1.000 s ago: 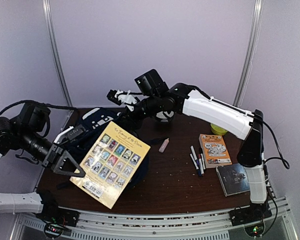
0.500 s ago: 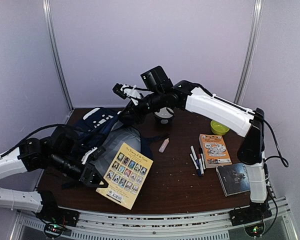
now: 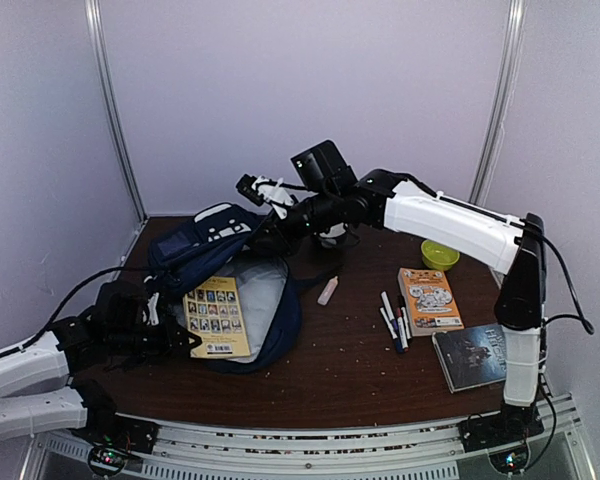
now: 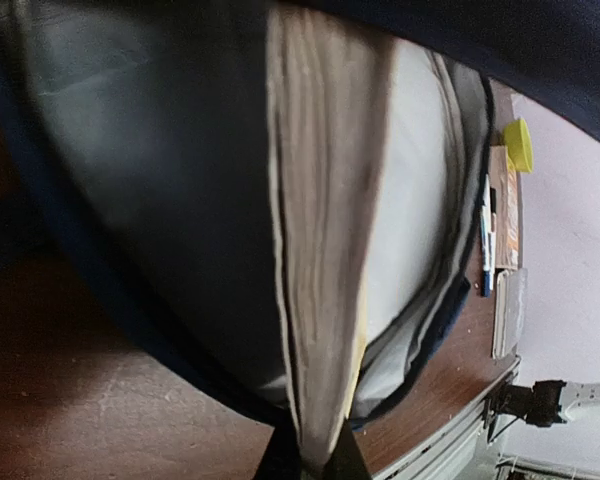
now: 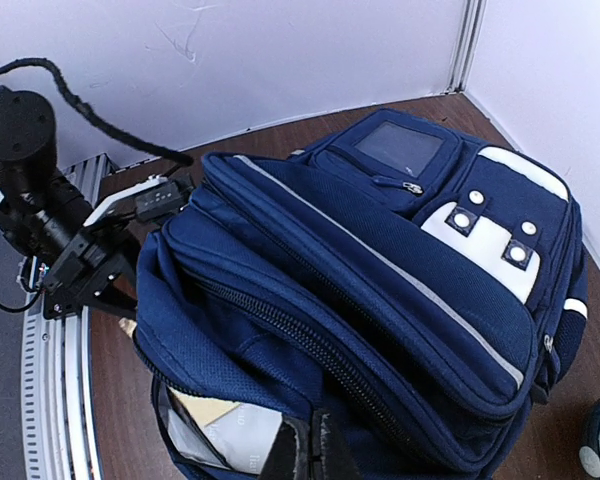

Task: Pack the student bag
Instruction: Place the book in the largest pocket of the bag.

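top external: student bag (image 3: 205,245) is laid open at the worktop's (image 3: 350,360) left, its upper flap lifted by the right gripper (image 3: 277,224); yellow book (image 3: 216,315) is held inside the opening by the left gripper (image 3: 185,342) | left wrist: book's page edge is clamped between the jaws | right wrist: bag fabric is pinched between nearly closed jaws

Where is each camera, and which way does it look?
Top camera: high behind the arms, looking down on the table; left arm and right arm both show.
Left wrist camera: on the left arm, facing into the backpack along the book; left end effector pinches the book.
Right wrist camera: above the backpack, looking down; right end effector grips its opening edge.
Shared: both wrist views show the book in the open backpack.
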